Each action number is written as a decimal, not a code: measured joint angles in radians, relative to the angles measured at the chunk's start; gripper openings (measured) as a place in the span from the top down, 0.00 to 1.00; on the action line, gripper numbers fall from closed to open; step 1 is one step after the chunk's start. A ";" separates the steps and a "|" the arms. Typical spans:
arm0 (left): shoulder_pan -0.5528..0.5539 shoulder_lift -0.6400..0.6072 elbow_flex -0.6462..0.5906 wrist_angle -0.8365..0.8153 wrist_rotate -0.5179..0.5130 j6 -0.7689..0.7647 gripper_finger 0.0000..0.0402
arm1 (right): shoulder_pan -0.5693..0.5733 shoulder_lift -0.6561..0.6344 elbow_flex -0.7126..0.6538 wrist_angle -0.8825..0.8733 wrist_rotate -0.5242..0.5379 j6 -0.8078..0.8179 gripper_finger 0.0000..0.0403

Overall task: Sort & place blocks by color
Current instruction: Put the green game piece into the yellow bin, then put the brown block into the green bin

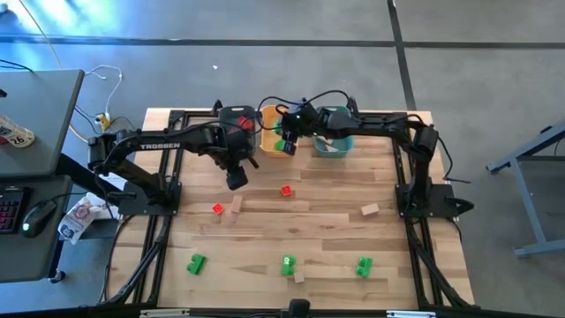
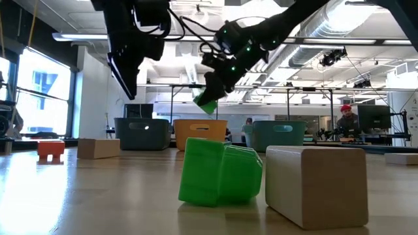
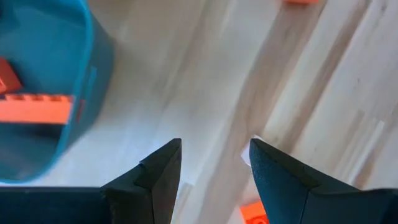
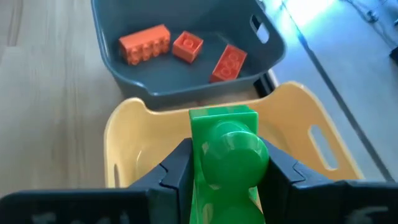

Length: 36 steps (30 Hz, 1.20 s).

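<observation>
My right gripper [image 4: 227, 163] is shut on a bright green block [image 4: 224, 127] and hangs over the orange-yellow bin [image 4: 134, 134], as the high view also shows [image 1: 287, 141]. Beyond it the blue-grey bin [image 4: 186, 81] holds three red-orange blocks [image 4: 144, 43]. My left gripper [image 3: 214, 158] is open and empty, above the bare table near the blue-grey bin [image 3: 37, 93]. Loose red-orange [image 1: 286, 190], tan [image 1: 370, 209] and green [image 1: 196, 262] blocks lie flat on the table. The teal bin [image 1: 334, 141] stands to the right. My right gripper pinches the green block between its two fingers [image 4: 177, 168], one on each opposite side face, with the studded face [image 4: 233, 149] toward the wrist camera. It comes from above, slanting down. The block [image 2: 206, 102] is lifted clear, tilted, above the orange-yellow bin's opening.
The three bins stand in a row at the table's far edge. More green blocks [image 1: 288, 264] [image 1: 364, 264] and a tan one [image 1: 298, 277] lie near the near edge. A desk with a keyboard and mouse [image 1: 35, 216] is at the left; a person [image 2: 346, 121] sits far behind.
</observation>
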<state>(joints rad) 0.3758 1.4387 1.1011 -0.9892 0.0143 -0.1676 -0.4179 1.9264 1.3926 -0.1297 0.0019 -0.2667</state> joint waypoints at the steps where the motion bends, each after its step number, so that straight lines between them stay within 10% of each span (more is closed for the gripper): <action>1: -0.010 0.000 0.000 -0.005 0.000 -0.012 0.57 | 0.000 0.008 0.000 -0.001 -0.001 0.004 0.74; 15: -0.221 0.000 0.000 -0.072 0.001 -0.325 0.57 | -0.008 0.087 0.000 -0.009 0.024 0.087 0.73; 36: -0.423 0.000 0.000 -0.080 0.046 -0.837 0.57 | -0.007 0.097 0.038 -0.087 0.070 0.083 0.39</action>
<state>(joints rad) -0.0477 1.4391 1.1011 -1.0693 0.0601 -1.0050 -0.4248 2.0232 1.4311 -0.2165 0.0715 -0.1833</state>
